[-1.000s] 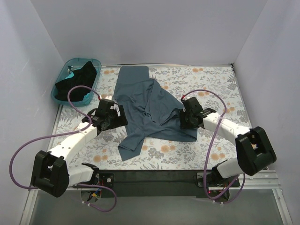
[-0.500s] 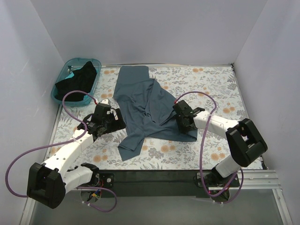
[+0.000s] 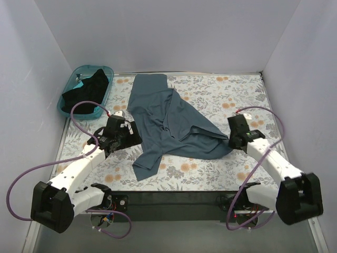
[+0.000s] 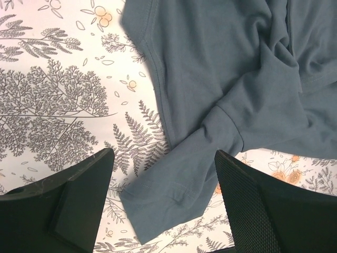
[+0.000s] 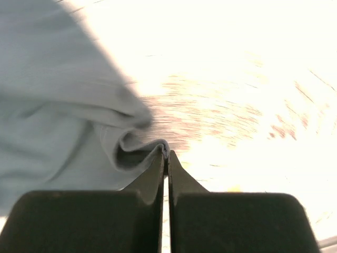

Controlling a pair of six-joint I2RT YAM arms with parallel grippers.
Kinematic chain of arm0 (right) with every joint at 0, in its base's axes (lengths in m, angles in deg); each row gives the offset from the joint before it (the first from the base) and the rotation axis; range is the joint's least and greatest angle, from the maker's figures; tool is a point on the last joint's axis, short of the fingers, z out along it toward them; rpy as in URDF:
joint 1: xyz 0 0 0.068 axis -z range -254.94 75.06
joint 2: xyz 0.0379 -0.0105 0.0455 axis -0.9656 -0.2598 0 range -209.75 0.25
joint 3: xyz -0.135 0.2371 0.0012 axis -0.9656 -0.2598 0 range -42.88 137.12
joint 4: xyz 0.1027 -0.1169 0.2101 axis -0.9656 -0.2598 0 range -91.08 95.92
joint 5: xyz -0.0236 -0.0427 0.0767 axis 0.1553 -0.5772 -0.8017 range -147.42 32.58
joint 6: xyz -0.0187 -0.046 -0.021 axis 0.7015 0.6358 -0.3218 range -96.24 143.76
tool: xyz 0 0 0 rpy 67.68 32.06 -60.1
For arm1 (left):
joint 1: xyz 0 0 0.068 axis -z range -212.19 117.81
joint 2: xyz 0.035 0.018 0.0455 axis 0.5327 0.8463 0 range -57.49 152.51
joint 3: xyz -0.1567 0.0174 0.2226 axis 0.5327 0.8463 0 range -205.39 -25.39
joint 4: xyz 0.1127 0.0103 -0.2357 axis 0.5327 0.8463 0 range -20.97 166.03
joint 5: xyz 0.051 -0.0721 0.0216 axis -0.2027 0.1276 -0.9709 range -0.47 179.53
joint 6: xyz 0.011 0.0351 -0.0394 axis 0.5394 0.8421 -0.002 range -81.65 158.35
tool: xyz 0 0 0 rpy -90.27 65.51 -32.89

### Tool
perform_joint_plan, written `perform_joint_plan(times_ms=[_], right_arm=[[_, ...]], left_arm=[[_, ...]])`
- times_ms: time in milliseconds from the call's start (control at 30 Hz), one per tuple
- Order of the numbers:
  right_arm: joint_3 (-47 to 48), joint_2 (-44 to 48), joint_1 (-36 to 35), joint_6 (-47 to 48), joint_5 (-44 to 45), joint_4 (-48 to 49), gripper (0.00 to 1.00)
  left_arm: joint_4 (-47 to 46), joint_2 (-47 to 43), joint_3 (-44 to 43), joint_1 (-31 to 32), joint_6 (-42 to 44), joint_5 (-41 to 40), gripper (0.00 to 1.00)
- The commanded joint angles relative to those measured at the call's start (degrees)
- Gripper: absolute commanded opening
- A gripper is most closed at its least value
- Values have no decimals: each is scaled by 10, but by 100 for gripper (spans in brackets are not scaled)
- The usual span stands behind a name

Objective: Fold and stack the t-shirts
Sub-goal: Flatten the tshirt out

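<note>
The left pincer (image 3: 126, 135) stands wide open, holding nothing. It hangs over the left edge of the blue-grey t-shirt (image 3: 163, 116). In the left wrist view the cloth between its two fingers (image 4: 73, 200) is a short sleeve lying flat on the flowered surface (image 3: 237, 95), and whether the fingers touch the cloth cannot be told.

The right pincer (image 3: 232, 141) is closed on the right-hand corner of that t-shirt. The right wrist view shows its jaws pressed together with a small fold of the cloth nipped at the tips (image 5: 167, 156). From that grip the cloth runs in a taut point back to the rest of the garment.

The blue-grey t-shirt lies rumpled and partly folded over itself in the middle of the surface, between the two arms. A black t-shirt (image 3: 87, 89) sits heaped in the teal basket (image 3: 103, 67) at the far left corner.
</note>
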Motion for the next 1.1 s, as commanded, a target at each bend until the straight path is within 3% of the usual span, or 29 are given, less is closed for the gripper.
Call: perform_joint_plan(times_ms=[0, 133, 233, 367, 467, 567, 667, 700, 867, 1067], right_arm=[[-58, 98, 106, -77, -20, -8, 1], [-137, 218, 198, -131, -99, 13, 1], [-168, 246, 276, -140, -134, 12, 1], [-156, 267, 305, -95, -158, 21, 37], [-127, 258, 303, -19, -209, 43, 45], [-88, 240, 276, 36, -251, 65, 46], [-55, 202, 182, 79, -262, 98, 46], [-35, 186, 119, 89, -258, 104, 46], [59, 26, -40, 164, -209, 143, 45], [145, -110, -88, 227, -214, 156, 44]], left_arm=[[-12, 21, -31, 1, 6, 16, 71], [-26, 53, -52, 1, 10, 19, 70], [-33, 82, -68, 2, 17, 37, 70], [-36, 113, -86, 1, 21, 45, 70], [-49, 128, -89, 2, 21, 47, 70], [-60, 151, -96, 2, 22, 49, 69], [-71, 175, -108, 2, 20, 53, 65], [-72, 194, -112, 3, 17, 53, 64], [-80, 252, -139, 18, 14, 54, 47], [-80, 299, -169, 40, 12, 38, 43]])
